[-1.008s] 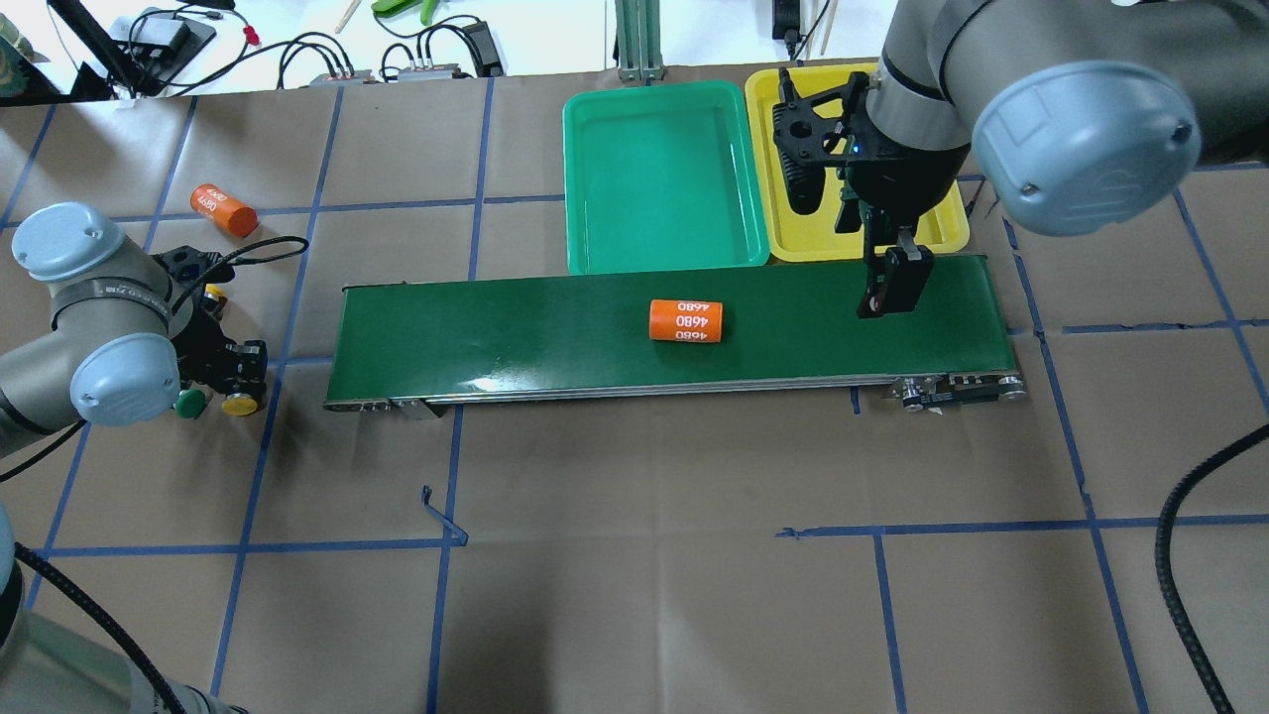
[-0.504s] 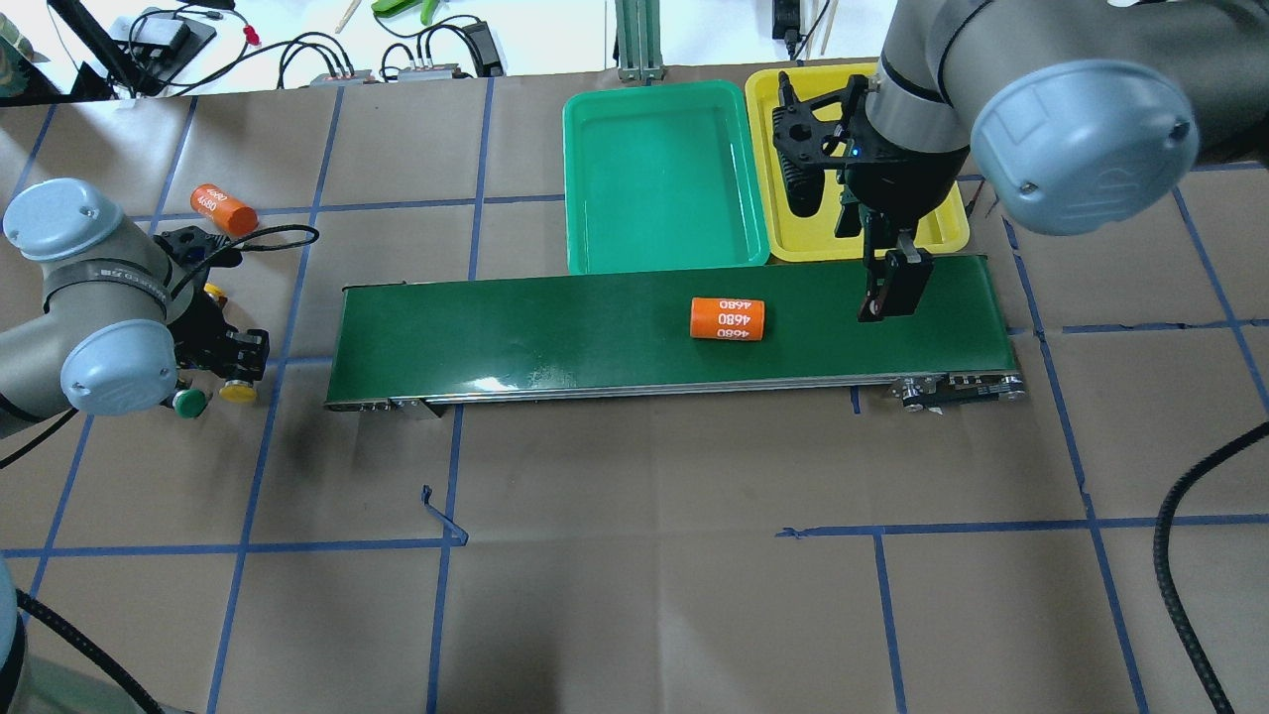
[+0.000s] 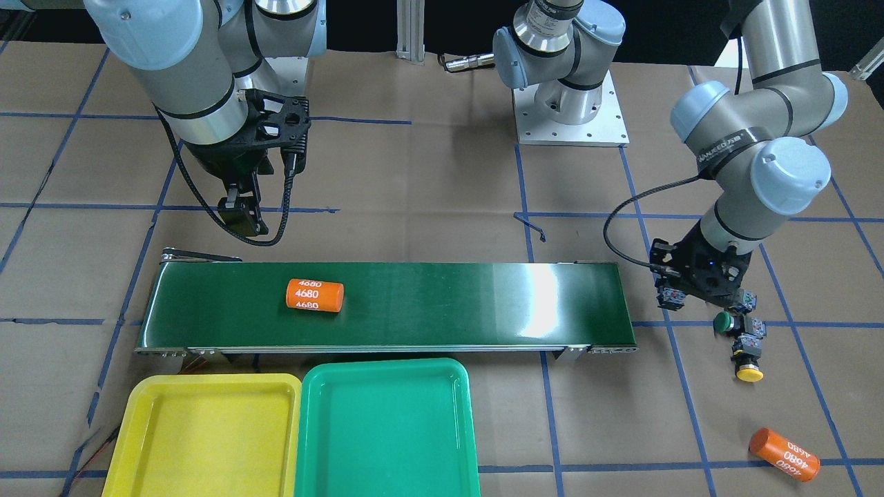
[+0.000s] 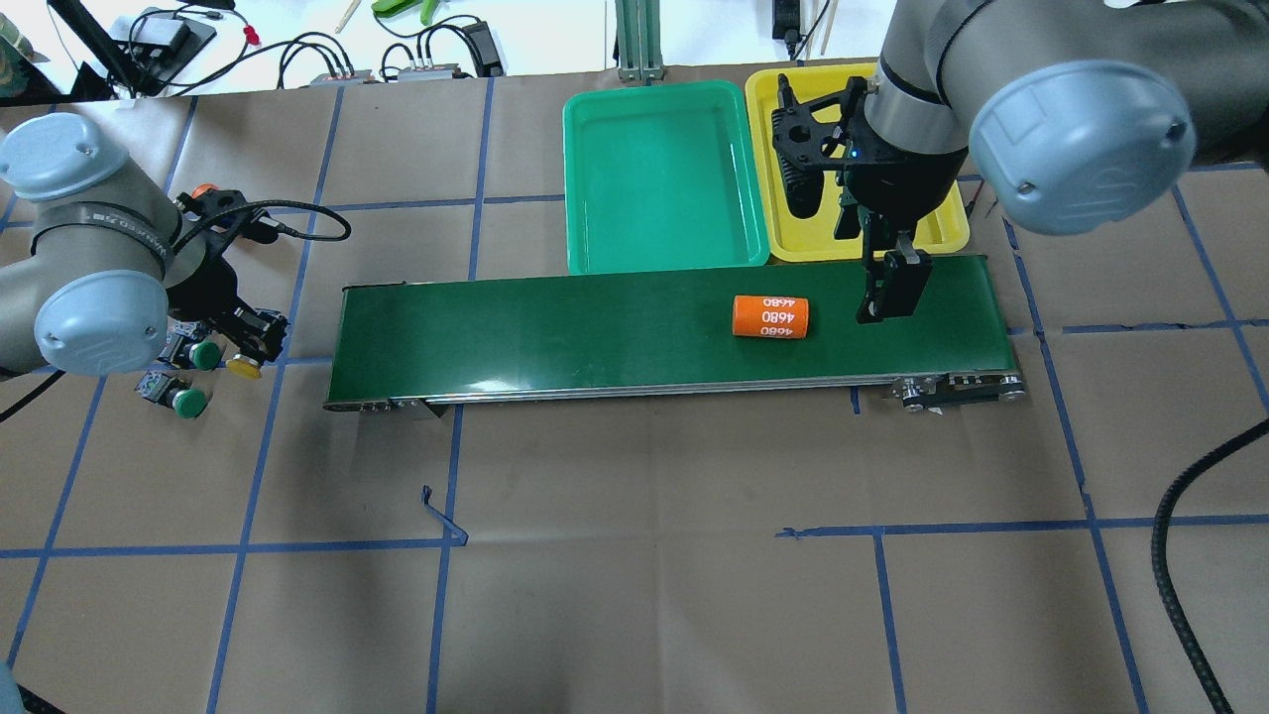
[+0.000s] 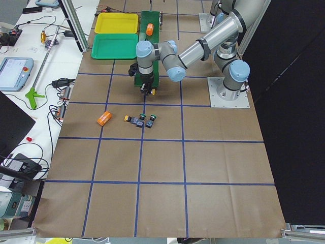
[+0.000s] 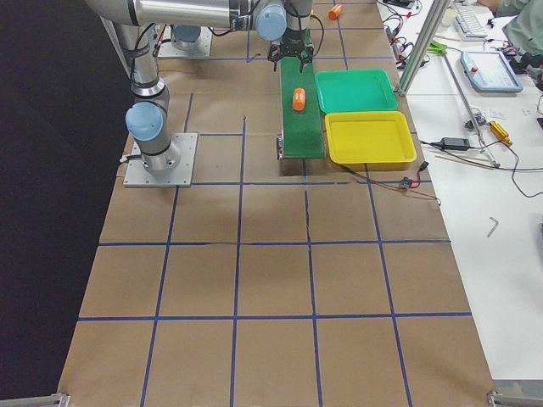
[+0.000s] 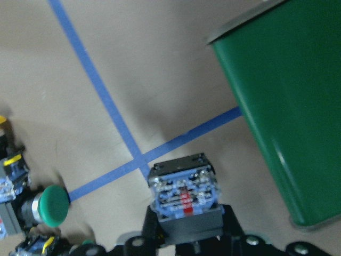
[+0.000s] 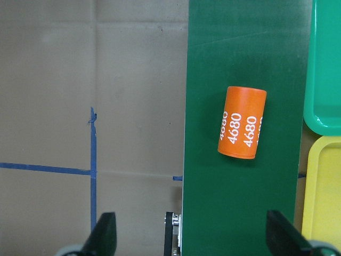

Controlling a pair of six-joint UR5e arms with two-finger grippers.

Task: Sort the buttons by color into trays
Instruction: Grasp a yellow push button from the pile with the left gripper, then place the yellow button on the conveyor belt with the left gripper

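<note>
Left gripper [image 4: 254, 345], jaws holding yellow button [image 4: 243, 369] by left end of belt [image 4: 555, 337], two green buttons [image 4: 205, 354] [image 4: 188, 401] on worktop [image 4: 644, 595], right gripper [image 4: 889, 293], jaws wide over belt beside orange cylinder [image 4: 770, 316]

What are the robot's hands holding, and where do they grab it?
The left gripper pinches a yellow button by its blocky body; the right gripper is open and holds nothing.

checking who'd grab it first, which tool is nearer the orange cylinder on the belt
Right. The right tool hangs open over the belt, close to the orange cylinder; the left tool is off the belt's far end, shut on a yellow button.
</note>
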